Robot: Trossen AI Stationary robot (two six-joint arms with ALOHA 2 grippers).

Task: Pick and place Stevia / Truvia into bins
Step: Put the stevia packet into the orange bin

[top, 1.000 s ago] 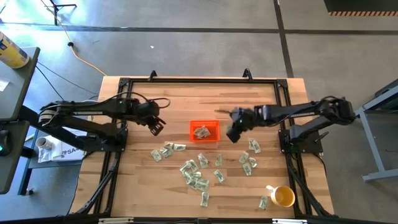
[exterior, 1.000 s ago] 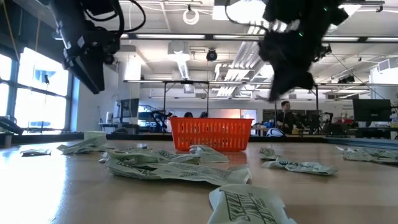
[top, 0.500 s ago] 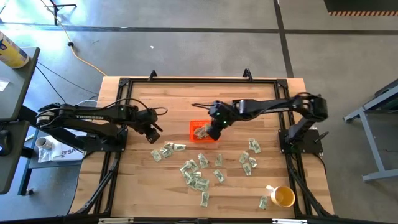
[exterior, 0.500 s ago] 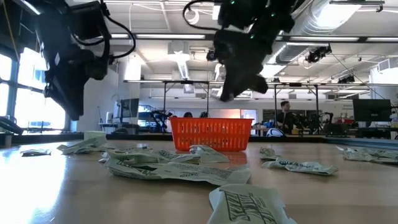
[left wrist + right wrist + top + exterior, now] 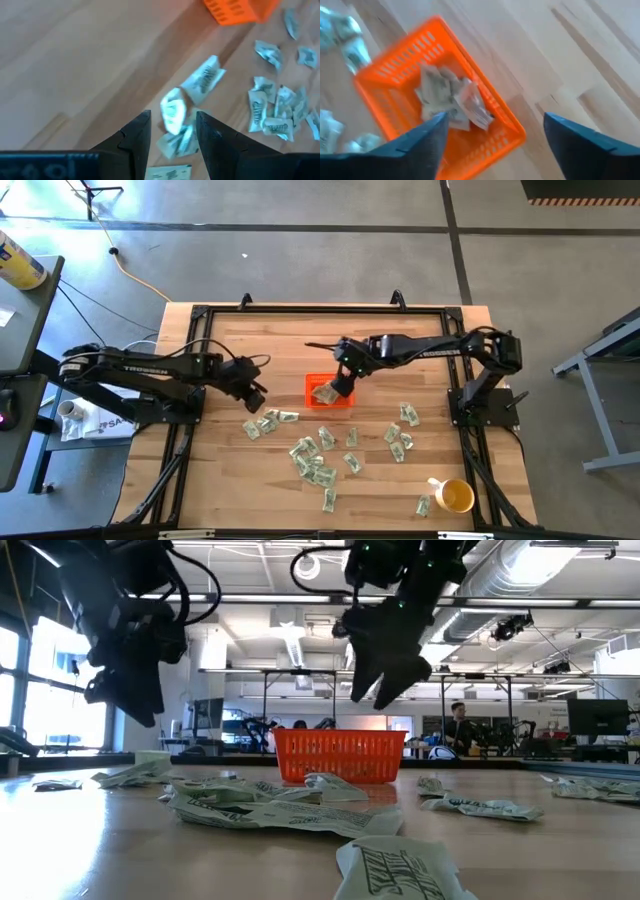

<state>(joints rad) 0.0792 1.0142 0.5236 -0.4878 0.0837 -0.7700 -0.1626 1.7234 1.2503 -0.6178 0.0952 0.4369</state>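
Wooden table [image 5: 230,480] boards carry loose packets [image 5: 315,465] toward the near edge. Above the orange bin [image 5: 329,391], the right gripper [image 5: 492,132] is held apart and empty; a falling packet could catch the rim. The left gripper [image 5: 172,130], also apart, could nudge the cluster and scatter it.

The bin [image 5: 395,80] is glossy orange plastic with slotted walls, the packets [image 5: 315,463] are crinkled matt paper (green-printed), and the table [image 5: 280,340] is smooth pale wood planking.
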